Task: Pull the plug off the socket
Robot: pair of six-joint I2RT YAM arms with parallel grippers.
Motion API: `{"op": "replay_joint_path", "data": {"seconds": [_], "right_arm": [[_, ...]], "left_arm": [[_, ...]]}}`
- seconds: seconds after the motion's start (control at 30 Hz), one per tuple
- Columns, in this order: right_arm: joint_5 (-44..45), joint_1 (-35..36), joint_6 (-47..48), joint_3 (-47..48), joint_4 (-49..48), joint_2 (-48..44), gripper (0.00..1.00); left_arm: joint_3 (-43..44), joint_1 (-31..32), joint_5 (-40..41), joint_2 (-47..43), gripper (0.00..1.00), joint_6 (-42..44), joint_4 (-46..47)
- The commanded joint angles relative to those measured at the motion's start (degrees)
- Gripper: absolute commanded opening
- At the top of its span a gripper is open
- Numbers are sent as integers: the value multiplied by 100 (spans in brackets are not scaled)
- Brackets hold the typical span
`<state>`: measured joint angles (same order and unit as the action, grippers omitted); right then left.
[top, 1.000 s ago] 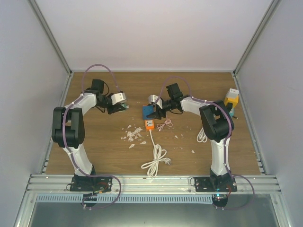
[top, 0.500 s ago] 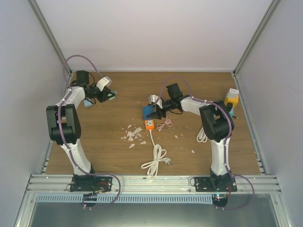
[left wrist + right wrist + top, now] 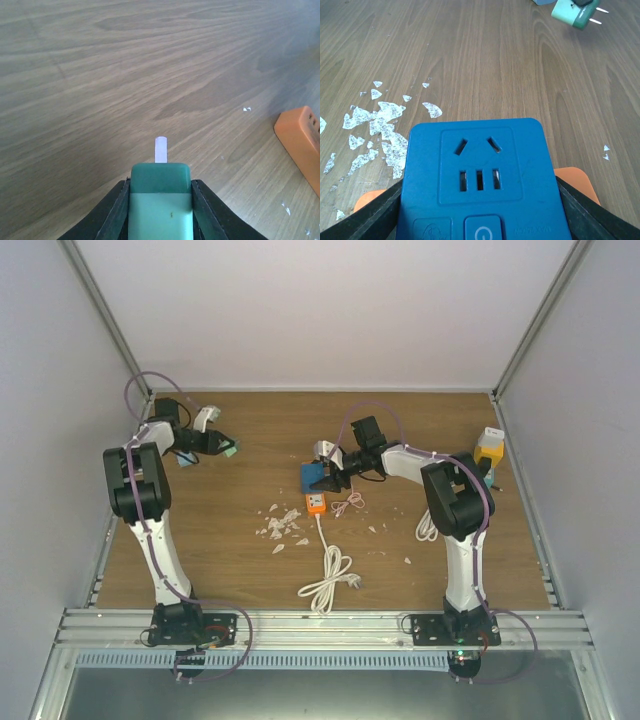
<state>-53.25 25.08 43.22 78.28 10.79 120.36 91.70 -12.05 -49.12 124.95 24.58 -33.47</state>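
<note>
My left gripper [image 3: 226, 448] is shut on a green plug [image 3: 160, 205]; one metal prong [image 3: 160, 149] sticks out forward, just above the wood at the table's far left. The plug also shows in the top view [image 3: 230, 449] and far off in the right wrist view [image 3: 576, 12]. My right gripper [image 3: 322, 476] is shut on a blue socket block [image 3: 481, 180], its empty slots facing the camera. The block sits at the table's middle in the top view [image 3: 313, 476]. Plug and socket are well apart.
An orange adapter [image 3: 316, 503] with a white coiled cord [image 3: 328, 578] lies just in front of the blue socket. White flakes [image 3: 281, 523] are scattered to its left. A yellow and white object [image 3: 488, 448] and another white cord [image 3: 428, 525] lie at the right.
My left arm has swung further left and back with the green plug, away from the socket. The right arm and blue socket have not moved.
</note>
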Motion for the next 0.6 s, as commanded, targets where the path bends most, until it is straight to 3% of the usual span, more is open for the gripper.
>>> {"op": "replay_joint_path", "data": {"seconds": [0.0,0.33,0.57], "right_arm": [[377,-21,81,-239,582,287,10],[373,-3,64,-209,608,296,10],[389,21,80,-199,637,296,10]], "left_arm": [[195,-65,-71,181,32,-392,-62],[369,-130,481,438,53,-326,-331],[364,-141,840,309,54,-268,-223]]}}
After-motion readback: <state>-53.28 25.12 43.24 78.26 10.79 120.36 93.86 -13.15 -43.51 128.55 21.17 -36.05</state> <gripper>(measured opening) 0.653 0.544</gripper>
